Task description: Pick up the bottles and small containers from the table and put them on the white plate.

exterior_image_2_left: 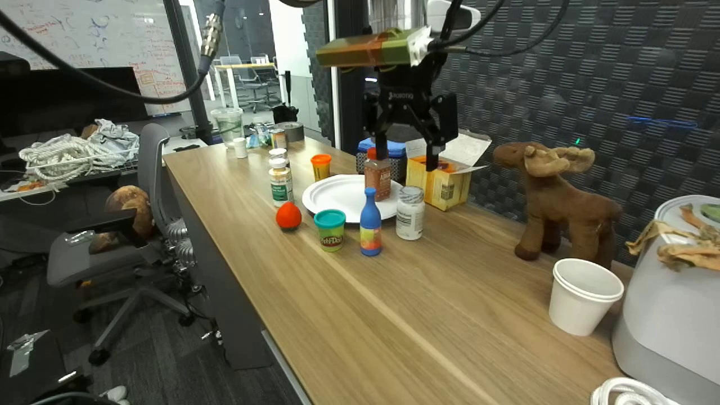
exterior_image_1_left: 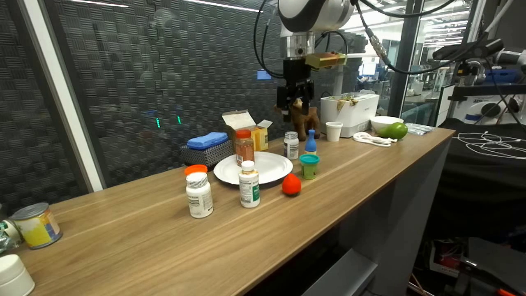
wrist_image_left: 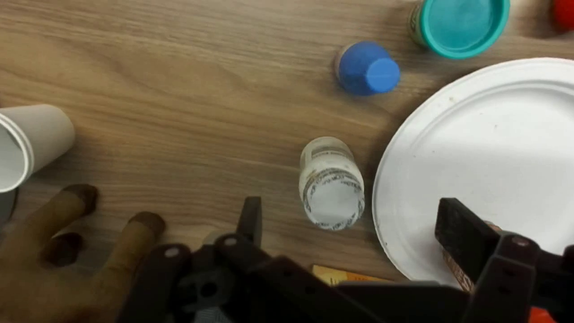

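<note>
Nearest in an exterior view, at the lower right of the frame, lies a white cord [exterior_image_2_left: 627,384], with a paper cup [exterior_image_2_left: 579,304] past it. Near the frame's centre a blue bottle [exterior_image_2_left: 370,222] stands upright; words on its bright label cannot be made out. Just to its left is a teal-lidded tub [exterior_image_2_left: 330,230], plainly lettered Play-Doh; right of the blue bottle stands a pale-topped bottle [exterior_image_2_left: 410,215] with print too small to read. In the wrist view dark lettering rings that bottle's top, too blurred to spell out, and the bottle stands just beside the white plate [wrist_image_left: 471,148]. Left of the tub sits a red round object [exterior_image_2_left: 288,215].

Farther back, mid-frame, the plate bears a red-capped jar [exterior_image_2_left: 378,179], its label unreadable; to the right stands a yellow box [exterior_image_2_left: 447,188] with raised flaps. In the upper middle hangs the gripper [exterior_image_2_left: 406,156], marked ROBOTIQ, its jaws spread wide. Left of the plate are a white-capped bottle [exterior_image_2_left: 280,183] with a green-and-white label, fine print illegible, and another white bottle [exterior_image_2_left: 279,154] partly hidden behind it; an orange-lidded tub [exterior_image_2_left: 321,167] stands just past the plate. At the far upper left a whiteboard [exterior_image_2_left: 112,39] carries handwriting that cannot be deciphered.
</note>
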